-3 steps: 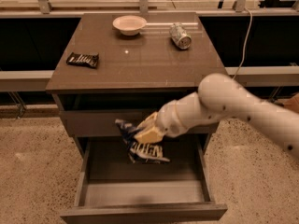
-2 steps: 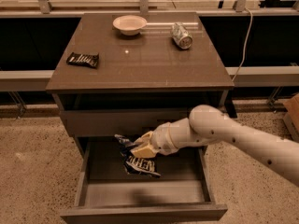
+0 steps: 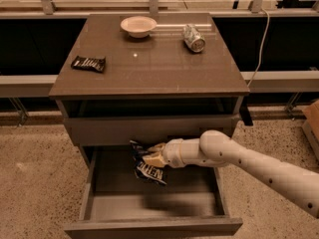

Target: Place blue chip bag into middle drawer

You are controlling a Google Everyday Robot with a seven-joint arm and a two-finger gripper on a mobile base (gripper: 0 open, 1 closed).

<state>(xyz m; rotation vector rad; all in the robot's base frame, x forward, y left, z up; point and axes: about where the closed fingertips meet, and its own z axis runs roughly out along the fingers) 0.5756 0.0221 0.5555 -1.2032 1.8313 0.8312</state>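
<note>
The blue chip bag (image 3: 148,166) is a crumpled dark blue foil bag with white lettering. It hangs inside the open middle drawer (image 3: 149,210), just above its grey floor, near the back left of centre. My gripper (image 3: 152,155) comes in from the right on a white arm and is opening at the bag's top edge. The drawer is pulled out wide below the cabinet's closed upper drawer front.
On the brown cabinet top (image 3: 149,63) lie a small black wrapper (image 3: 88,63) at the left, a white bowl (image 3: 138,26) at the back and a silver can (image 3: 193,37) on its side at the back right. A cardboard box (image 3: 312,118) stands at the far right.
My gripper has moved down and a little forward with the bag, from the level of the upper drawer front into the open drawer.
</note>
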